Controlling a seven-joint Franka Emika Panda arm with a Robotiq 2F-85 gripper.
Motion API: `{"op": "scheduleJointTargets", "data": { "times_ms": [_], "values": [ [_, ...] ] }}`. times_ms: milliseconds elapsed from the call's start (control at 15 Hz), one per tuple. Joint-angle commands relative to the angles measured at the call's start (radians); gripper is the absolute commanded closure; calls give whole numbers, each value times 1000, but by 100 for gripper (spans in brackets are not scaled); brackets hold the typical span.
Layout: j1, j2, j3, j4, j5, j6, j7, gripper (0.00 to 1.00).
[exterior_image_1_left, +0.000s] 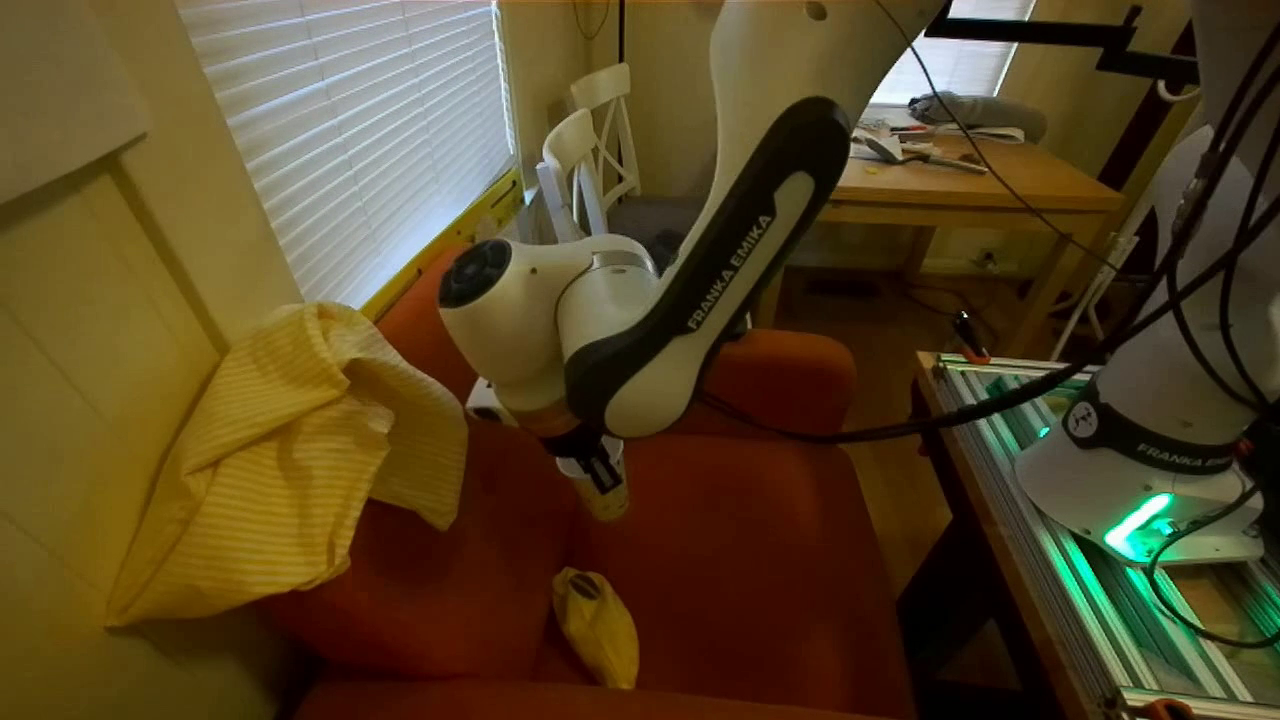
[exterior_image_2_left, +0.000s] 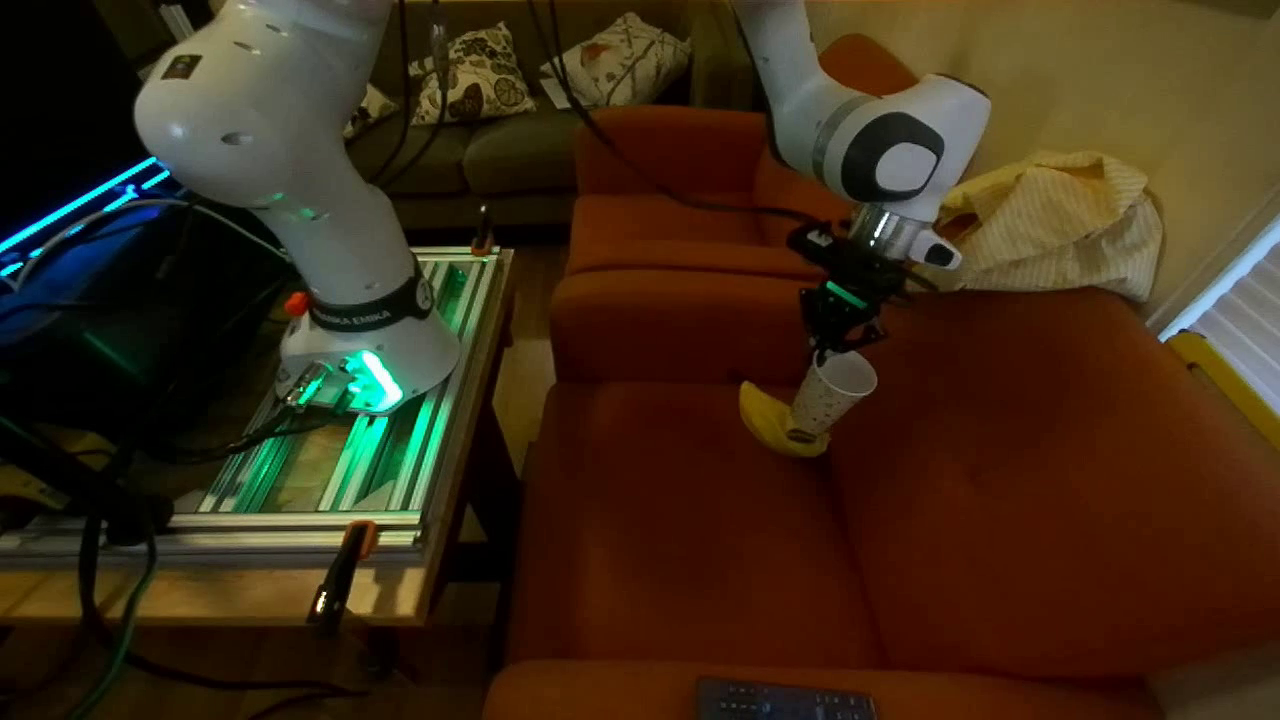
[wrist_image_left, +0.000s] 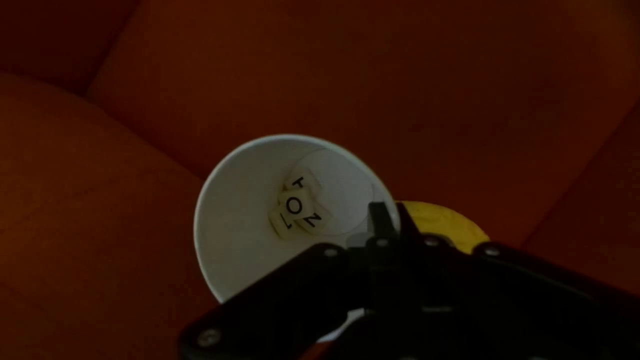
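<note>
Orange couch (exterior_image_2_left: 680, 540): alongside the robot's table (exterior_image_2_left: 220, 595).
Gripper (wrist_image_left: 394, 214): pinched almost together on the wall of the cup (exterior_image_2_left: 830, 393).
Cup: tilted, apparently raised above the couch, with lettered tiles (wrist_image_left: 295, 205) inside; grasp and lift seemingly done, release not yet.
Yellow banana-shaped thing (exterior_image_1_left: 600, 635): lying near, likely in the way below.
Striped cloth (exterior_image_1_left: 290, 450): draped over the couch's back.
Remote (exterior_image_2_left: 785, 702): well apart.
</note>
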Motion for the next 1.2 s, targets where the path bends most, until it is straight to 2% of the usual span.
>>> {"op": "scheduleJointTargets", "data": {
  "times_ms": [0,467,1133],
  "values": [
    [58,8,13,23,-88,-7,-29,97],
    [133,42,68,105,-196,-30,-182,97],
    [177,144,126,267,-205,-50,-440,98]
  ]
}}
